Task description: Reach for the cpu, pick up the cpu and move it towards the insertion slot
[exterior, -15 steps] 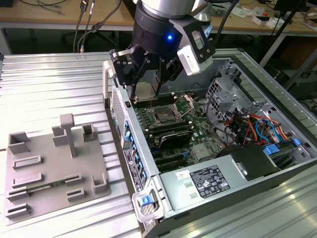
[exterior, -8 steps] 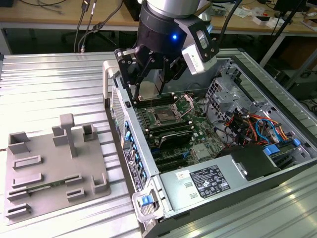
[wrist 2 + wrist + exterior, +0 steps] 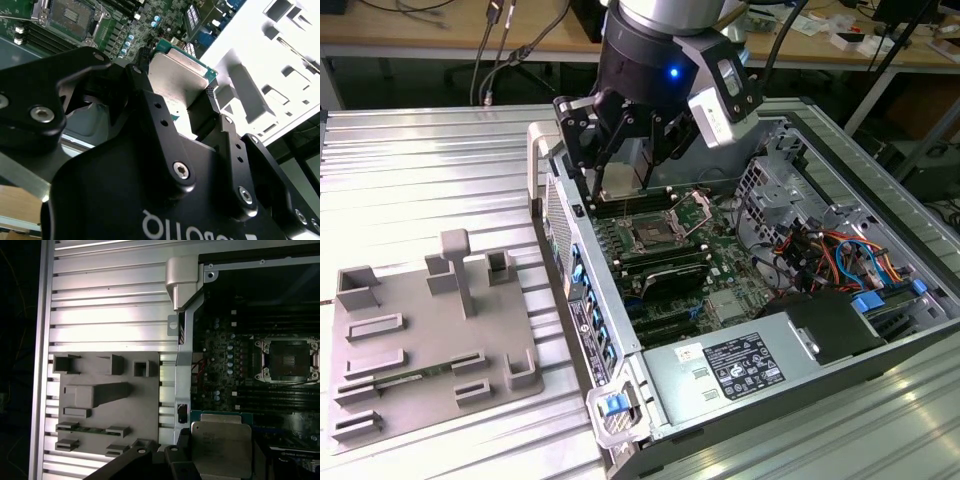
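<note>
The gripper (image 3: pixel 620 160) grips the cpu (image 3: pixel 618 180) between its 2 fingers (image 3: pixel 212 102), holding it in the air over the open computer case (image 3: pixel 880 230). The chip (image 3: pixel 221 447) hangs above the green motherboard (image 3: pixel 720 265), near the insertion slot (image 3: pixel 650 238) but apart from it. The grey tray (image 3: pixel 410 345) lies beside the case.

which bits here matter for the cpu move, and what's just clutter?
In play:
- cpu, held in the tool over the edge of the open computer case
- insertion slot, empty, on the green board

Just lying about:
- grey tray on the ribbed table
- memory stick sitting in the tray
- coloured cables inside the case
</note>
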